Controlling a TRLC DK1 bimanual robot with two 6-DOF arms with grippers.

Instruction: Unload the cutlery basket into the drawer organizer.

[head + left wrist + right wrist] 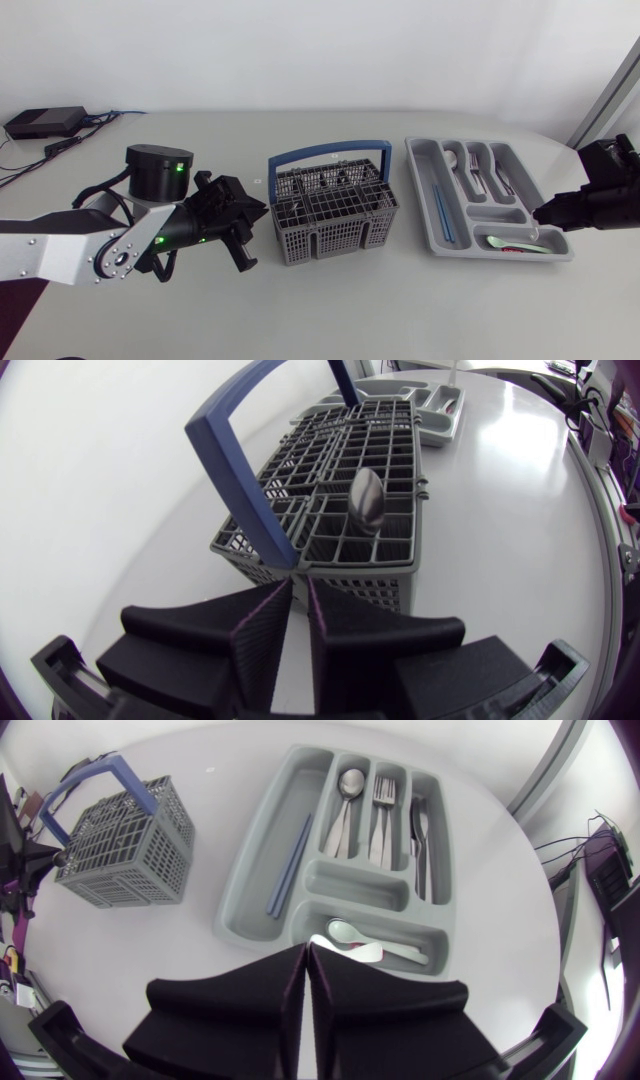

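The grey cutlery basket (pixel 332 218) with a blue handle (pixel 328 152) stands mid-table. In the left wrist view a metal spoon (pixel 366 501) stands bowl-up in the basket (pixel 340 480). My left gripper (pixel 254 233) (pixel 298 608) is just off the basket's near corner, partly open and holding nothing. The grey drawer organizer (pixel 424 190) (pixel 268 860) holds spoons (pixel 345 805), forks (pixel 381 810), knives (pixel 420 835), blue sticks (pixel 290 865) and a white spoon (pixel 355 938). My right gripper (pixel 543 213) (pixel 305 965) hovers shut over the organizer's front compartment, holding another white spoon.
A black box (pixel 45 122) with cables lies at the table's far left corner. The organizer sits close to the table's right edge. Bare tabletop runs along the front of the basket and organizer.
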